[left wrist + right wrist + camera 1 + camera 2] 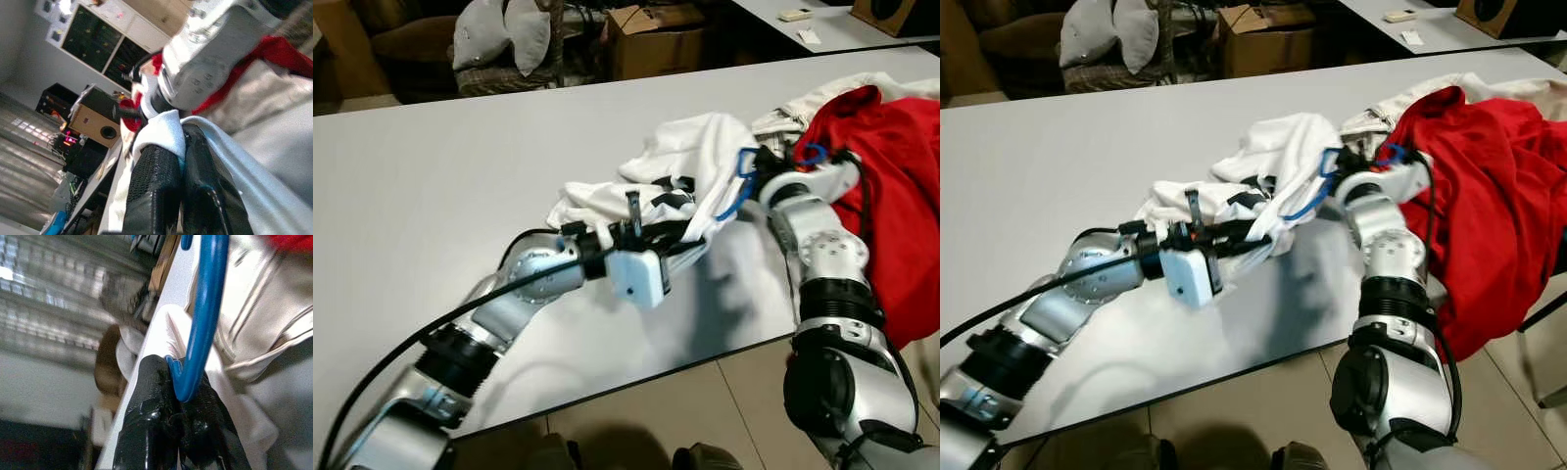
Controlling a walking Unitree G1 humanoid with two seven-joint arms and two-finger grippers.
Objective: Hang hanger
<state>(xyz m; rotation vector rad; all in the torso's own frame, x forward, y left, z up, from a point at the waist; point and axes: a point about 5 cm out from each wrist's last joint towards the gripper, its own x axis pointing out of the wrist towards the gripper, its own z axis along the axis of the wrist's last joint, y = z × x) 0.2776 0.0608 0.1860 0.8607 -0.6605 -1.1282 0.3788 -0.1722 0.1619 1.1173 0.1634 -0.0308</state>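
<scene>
Above table [460, 166], blue hanger [736, 191] is held up beside white shirt [695, 157]. Right gripper [183, 382] w/ fingers closed on hanger. Left gripper [181, 152] stretched low, clamps shirt edge beside hanger.

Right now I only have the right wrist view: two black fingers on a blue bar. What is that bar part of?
Observer: It is the blue hanger, held partly in the white shirt above the table, and the right gripper is shut on it.
Operator: Where is the left gripper?
Observer: The left gripper is held above the table, at the shirt's near edge.
Operator: Is it holding anything?
Observer: Yes. In the left wrist view its fingers pinch a fold of the white shirt.
Operator: Anything close on my right side?
Observer: A red garment is heaped against the right arm and hangs over the table's edge.
</scene>
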